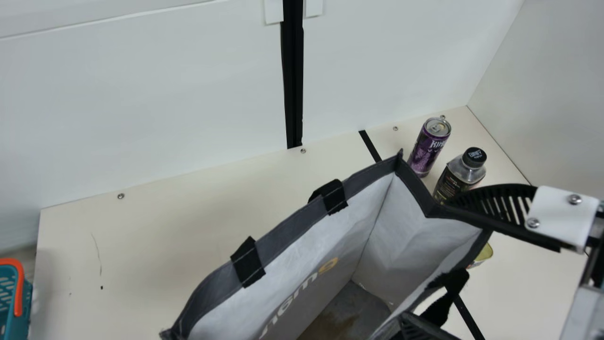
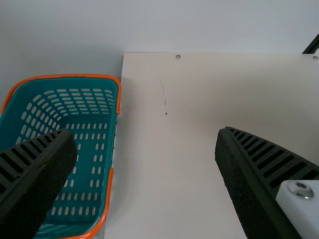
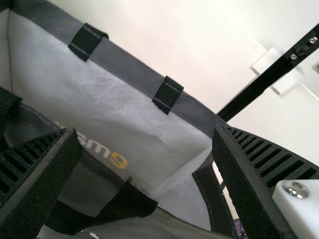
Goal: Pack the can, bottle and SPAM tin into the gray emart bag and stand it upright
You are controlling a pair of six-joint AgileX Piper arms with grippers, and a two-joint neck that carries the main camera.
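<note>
Bag [image 1: 302,255] on bench [image 1: 141,245], mouth open and facing up. Can [image 1: 428,146] and bottle [image 1: 460,174] upright outside it, near one corner. Tin [image 1: 483,255] also outside, partly hidden by bag. Right gripper [image 1: 424,262]: fingers spread at bag rim, contact unclear. Left gripper [image 2: 144,133]: fingers spread above bench. Teal basket [image 1: 23,311] beside bench's left end.

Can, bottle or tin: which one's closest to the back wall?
The can, purple with a metal top. The black-capped bottle is farther out, the tin, partly behind the bag, farthest.
</note>
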